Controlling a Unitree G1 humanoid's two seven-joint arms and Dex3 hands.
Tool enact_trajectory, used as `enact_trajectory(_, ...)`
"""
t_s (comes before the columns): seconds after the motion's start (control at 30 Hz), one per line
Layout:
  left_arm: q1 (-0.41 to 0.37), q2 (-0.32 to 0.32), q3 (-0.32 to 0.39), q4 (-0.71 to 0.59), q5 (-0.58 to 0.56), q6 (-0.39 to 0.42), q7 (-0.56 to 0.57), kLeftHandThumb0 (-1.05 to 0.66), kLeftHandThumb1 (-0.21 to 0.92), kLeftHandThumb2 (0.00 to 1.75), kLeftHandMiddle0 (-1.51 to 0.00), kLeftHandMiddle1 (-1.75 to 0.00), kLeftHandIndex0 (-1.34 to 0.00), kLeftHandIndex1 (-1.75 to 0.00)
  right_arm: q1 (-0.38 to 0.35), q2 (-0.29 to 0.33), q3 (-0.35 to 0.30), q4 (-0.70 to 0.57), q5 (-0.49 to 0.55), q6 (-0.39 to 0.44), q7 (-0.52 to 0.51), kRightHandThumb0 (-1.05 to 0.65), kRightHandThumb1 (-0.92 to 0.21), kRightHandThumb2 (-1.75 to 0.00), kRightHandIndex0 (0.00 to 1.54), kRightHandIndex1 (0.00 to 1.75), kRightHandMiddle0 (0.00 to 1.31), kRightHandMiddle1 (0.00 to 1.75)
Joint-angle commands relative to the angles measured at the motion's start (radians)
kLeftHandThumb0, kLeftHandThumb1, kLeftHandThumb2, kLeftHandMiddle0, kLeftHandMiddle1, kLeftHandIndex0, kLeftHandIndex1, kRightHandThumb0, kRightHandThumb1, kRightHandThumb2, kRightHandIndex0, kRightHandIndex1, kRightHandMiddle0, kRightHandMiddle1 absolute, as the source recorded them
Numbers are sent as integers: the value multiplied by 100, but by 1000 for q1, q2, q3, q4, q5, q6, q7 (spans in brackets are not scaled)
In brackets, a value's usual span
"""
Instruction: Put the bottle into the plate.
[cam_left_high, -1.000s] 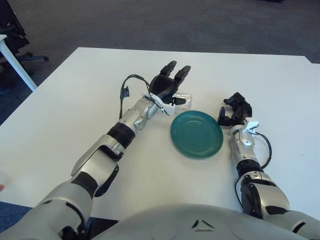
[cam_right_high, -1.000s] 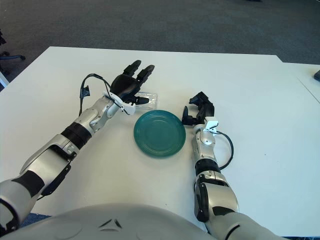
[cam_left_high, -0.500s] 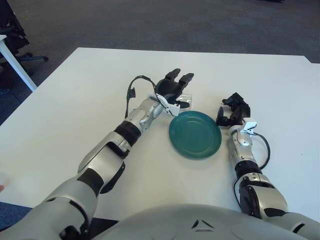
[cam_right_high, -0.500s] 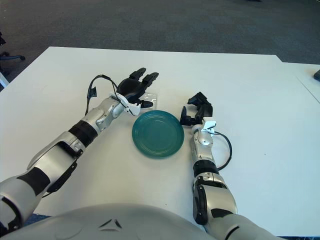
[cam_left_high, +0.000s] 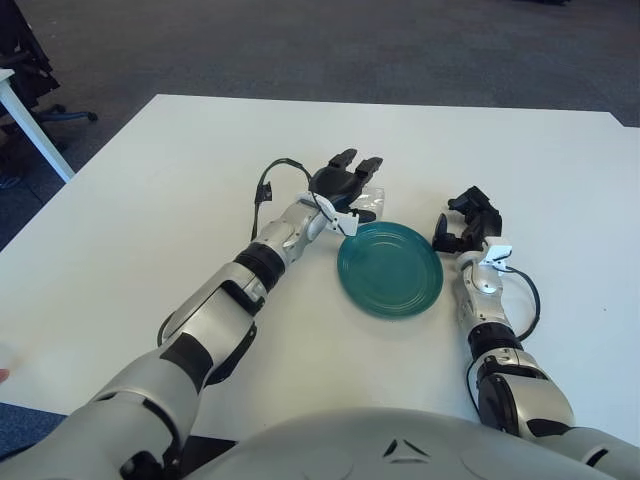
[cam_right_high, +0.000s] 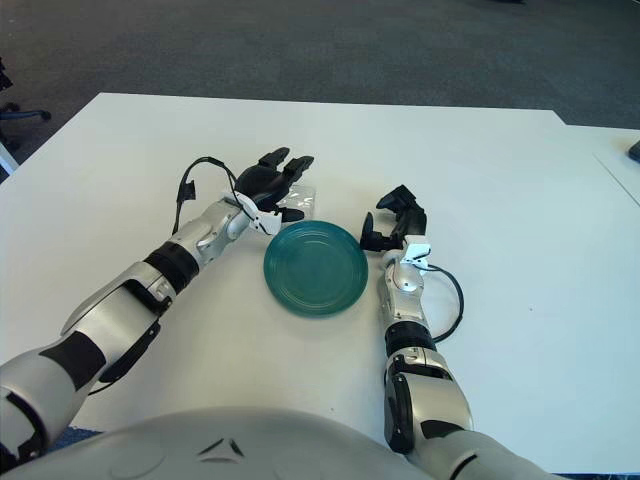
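A small clear plastic bottle (cam_left_high: 371, 198) lies on its side on the white table, just beyond the far-left rim of the teal plate (cam_left_high: 390, 270). My left hand (cam_left_high: 347, 184) lies over the bottle with the fingers stretched out past it and the thumb low on the plate side; it covers most of the bottle. The fingers are not closed around it. The plate holds nothing. My right hand (cam_left_high: 468, 220) rests with curled fingers on the table just right of the plate and holds nothing.
The white table (cam_left_high: 150, 200) stretches wide on all sides of the plate. A black cable (cam_left_high: 262, 185) loops off my left wrist. Dark carpet lies beyond the far edge, and a chair base (cam_left_high: 60, 115) stands at the far left.
My left hand has reached a little further right and sunk lower over the bottle, with its fingers flatter. The right hand has stayed where it was.
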Motion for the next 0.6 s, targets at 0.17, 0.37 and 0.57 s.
enact_trajectory(0.17,-60,-9,-22,84,-2,-6,15,-105,92,70,-17,-1,0,-37,87,35,-14,26,40,24,44,0,16,-175,100,146,82,175)
enact_trajectory(0.37,-75,-27,-39,172,1,-16,37,-105,92,70,-17,0,0,-36,97,34,-20,26,45,9,51,0,16,-174,99,147,82,175)
enact_trajectory(0.57,-81,-49,-60,251,3,-23,65,-105,92,71,-16,0,0,-33,106,34,-23,20,47,6,61,0,15,-174,99,147,81,175)
